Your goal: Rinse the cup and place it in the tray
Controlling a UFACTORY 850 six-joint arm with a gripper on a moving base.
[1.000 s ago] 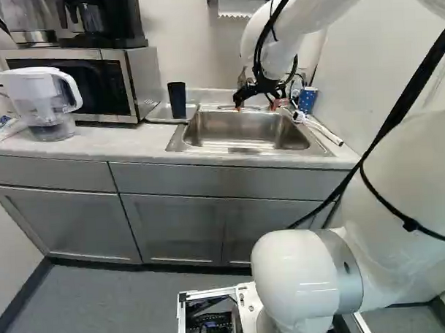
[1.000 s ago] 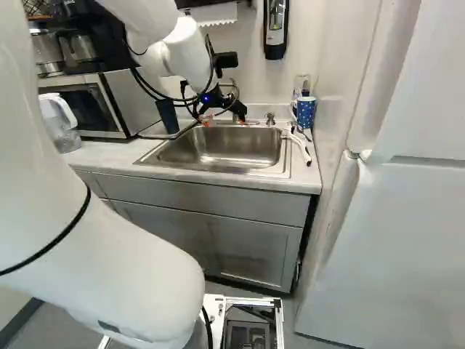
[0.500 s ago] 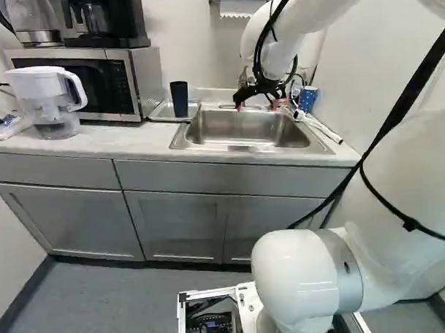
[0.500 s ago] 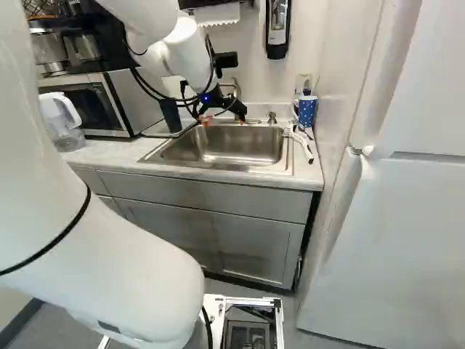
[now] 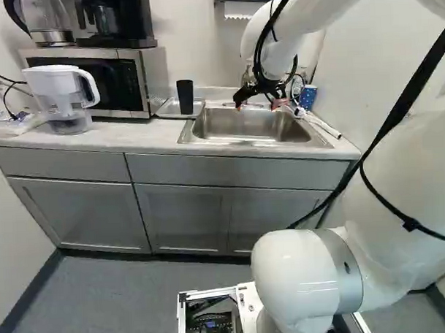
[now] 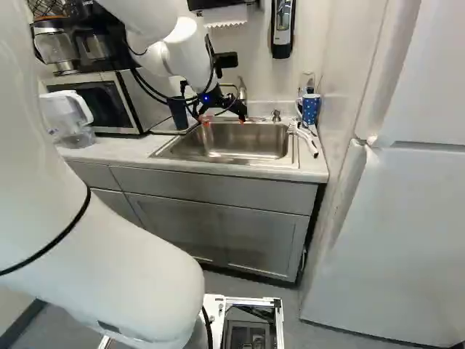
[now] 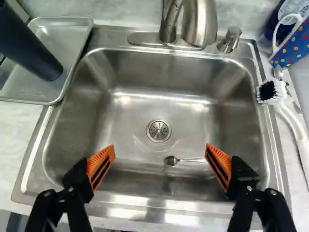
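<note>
Tool (image 7: 160,148) spread wide, nothing pinched, over the rectangular stainless-steel sink (image 7: 236,118). Presumed task item, the tall dark tapered cup (image 7: 31,46), stands in the shallow grey tray (image 7: 38,92); rinsing unverified. Judged light, stiff, slippery when wet; grasp mid-wall, from opposite sides.

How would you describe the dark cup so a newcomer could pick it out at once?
Start at the steel sink; beside it, toward the microwave, lies a shallow metal tray. The dark cup stands upright in that tray. It is plain and handleless, unlike the spotted blue mug across the sink.
</note>
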